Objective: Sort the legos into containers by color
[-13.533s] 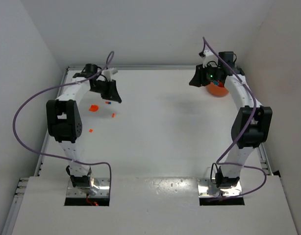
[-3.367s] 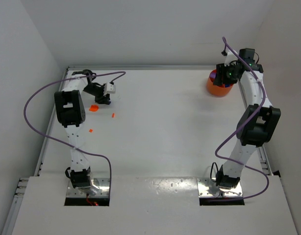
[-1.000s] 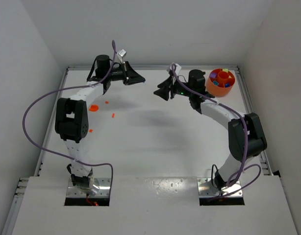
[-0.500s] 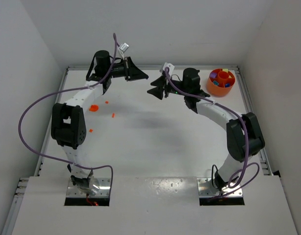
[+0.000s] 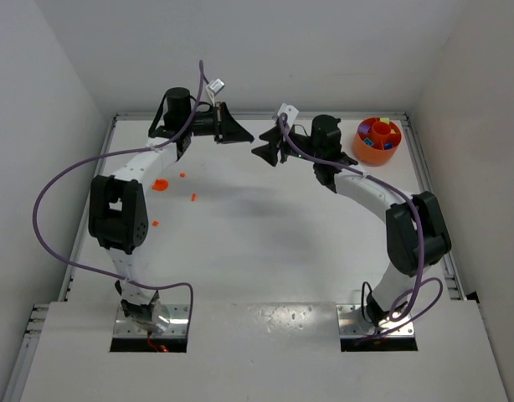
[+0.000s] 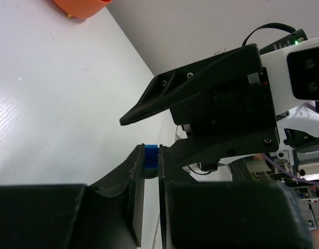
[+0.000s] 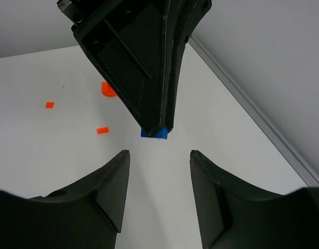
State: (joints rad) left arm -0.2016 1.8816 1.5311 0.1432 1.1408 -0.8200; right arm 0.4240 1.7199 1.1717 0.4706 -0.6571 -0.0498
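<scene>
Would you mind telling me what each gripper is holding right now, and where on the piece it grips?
The left gripper pinches a blue lego by its two opposite faces, at its fingertips. The right gripper is open and holds nothing.

matt black pincer [image 6: 149, 171], glossy blue brick [image 6: 151, 156]

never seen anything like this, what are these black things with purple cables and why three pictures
These are two robot arms bolted to a white table. One picture looks down from above; the other two come from small cameras on each wrist, so each shows its own black fingers up close. The left pincer is shut on a tiny blue lego brick, held in the air facing the right pincer, whose fingers stand open just short of it, as if to take it over. On the table lie a few small orange-red bricks on the left and an orange bowl with coloured bits at the far right.
</scene>
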